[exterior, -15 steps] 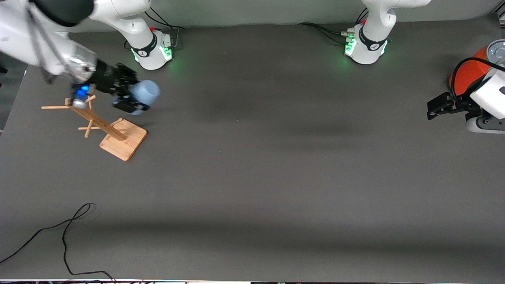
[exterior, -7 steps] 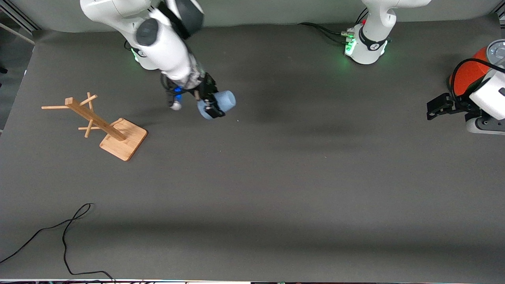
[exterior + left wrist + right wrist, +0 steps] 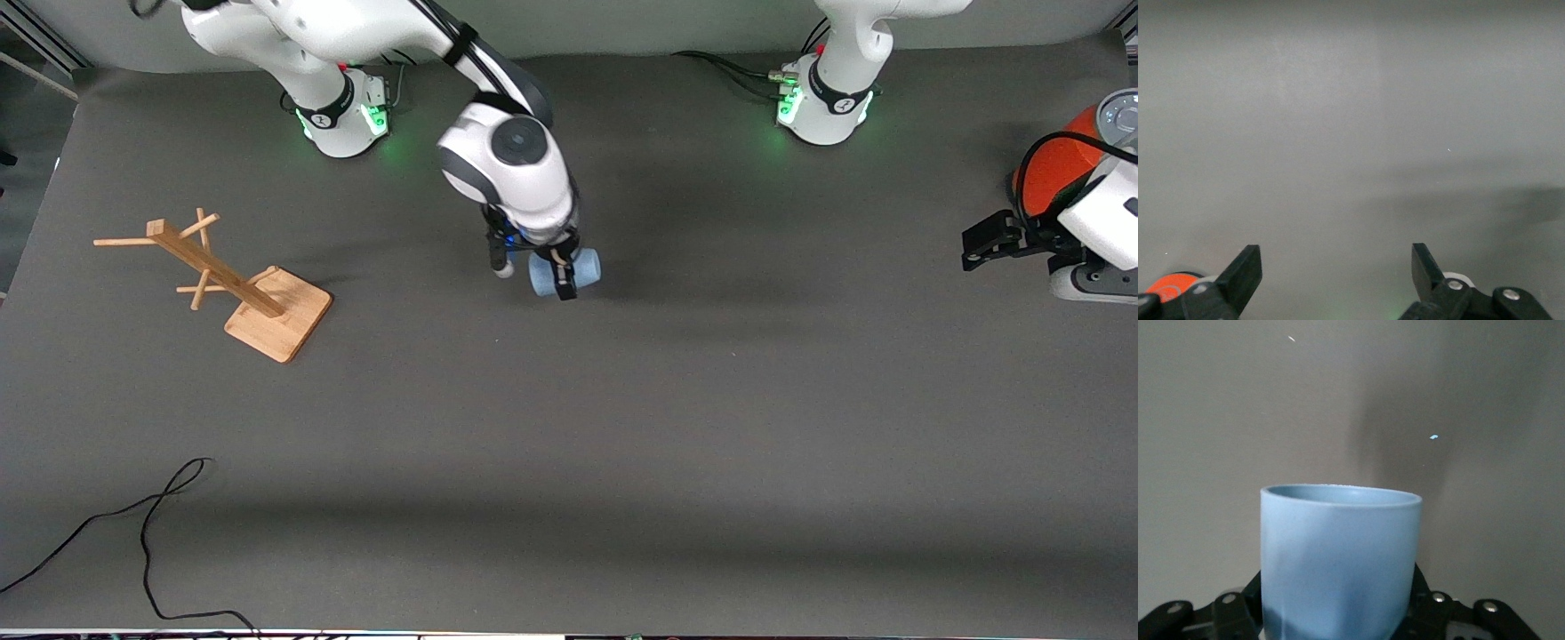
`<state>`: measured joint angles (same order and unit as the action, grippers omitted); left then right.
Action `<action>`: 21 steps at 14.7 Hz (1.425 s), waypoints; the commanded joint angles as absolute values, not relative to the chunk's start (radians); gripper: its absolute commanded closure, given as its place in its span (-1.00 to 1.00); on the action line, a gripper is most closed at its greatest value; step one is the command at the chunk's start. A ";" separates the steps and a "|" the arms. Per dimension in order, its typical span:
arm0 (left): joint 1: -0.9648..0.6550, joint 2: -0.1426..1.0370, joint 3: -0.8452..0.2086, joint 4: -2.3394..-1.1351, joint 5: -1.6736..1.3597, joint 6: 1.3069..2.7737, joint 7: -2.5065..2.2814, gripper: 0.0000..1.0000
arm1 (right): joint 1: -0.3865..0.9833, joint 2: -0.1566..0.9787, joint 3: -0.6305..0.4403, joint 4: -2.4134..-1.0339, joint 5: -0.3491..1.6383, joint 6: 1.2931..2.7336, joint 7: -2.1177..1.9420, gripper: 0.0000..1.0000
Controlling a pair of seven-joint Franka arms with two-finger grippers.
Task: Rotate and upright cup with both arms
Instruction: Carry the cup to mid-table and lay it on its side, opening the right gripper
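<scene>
The light blue cup [image 3: 587, 265] is clamped in my right gripper [image 3: 564, 272], which is shut on its wall over the middle of the grey mat. It is turned on its side in the front view. In the right wrist view the cup [image 3: 1338, 553] fills the space between the black fingers, with its rim pointing to the top of the picture. My left gripper [image 3: 982, 244] waits at the left arm's end of the table. It stands open [image 3: 1337, 267] with only bare mat between its fingers.
An orange can [image 3: 1053, 164] stands right beside the left gripper. A wooden peg rack [image 3: 240, 293] stands on its square base toward the right arm's end. A black cable [image 3: 151, 524] loops on the mat near the front camera.
The right arm has swung the cup from above the wooden rack toward the middle of the table. The left arm has not moved.
</scene>
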<state>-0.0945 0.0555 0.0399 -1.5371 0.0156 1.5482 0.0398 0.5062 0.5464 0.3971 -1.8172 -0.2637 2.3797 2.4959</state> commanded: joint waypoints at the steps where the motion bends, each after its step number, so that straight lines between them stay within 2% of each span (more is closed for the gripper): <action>1: -0.097 0.052 0.043 -1.529 0.009 1.563 0.048 -1.00 | 0.572 0.635 0.387 -1.741 -0.343 2.362 2.575 -0.33; 3: -0.097 0.052 0.043 -1.529 0.009 1.563 0.051 -1.00 | 0.603 0.661 0.387 -1.721 -0.426 2.362 2.582 -0.33; 4: -0.097 0.052 0.043 -1.529 0.009 1.563 0.051 -1.00 | 0.626 0.666 0.387 -1.720 -0.446 2.362 2.592 -0.52; 5: -0.097 0.054 0.043 -1.529 0.009 1.563 0.051 -1.00 | 0.635 0.672 0.387 -1.720 -0.454 2.362 2.612 -1.00; 8: -0.097 0.054 0.043 -1.529 0.009 1.562 0.051 -1.00 | 0.646 0.695 0.387 -1.687 -0.517 2.349 2.649 -1.00; 12: -0.097 0.054 0.043 -1.529 0.009 1.559 0.051 -1.00 | 0.643 0.663 0.396 -1.599 -0.519 2.183 2.590 -1.00; 14: -0.097 0.054 0.043 -1.529 0.009 1.557 0.051 -1.00 | 0.634 0.603 0.419 -1.579 -0.499 2.064 2.446 -1.00; 17: -0.098 0.054 0.043 -1.529 0.009 1.555 0.048 -1.00 | 0.606 0.467 0.410 -1.585 -0.395 1.965 2.193 -1.00; 21: -0.098 0.054 0.043 -1.529 0.009 1.548 0.045 -1.00 | 0.448 0.376 0.405 -1.579 -0.306 1.885 1.837 -1.00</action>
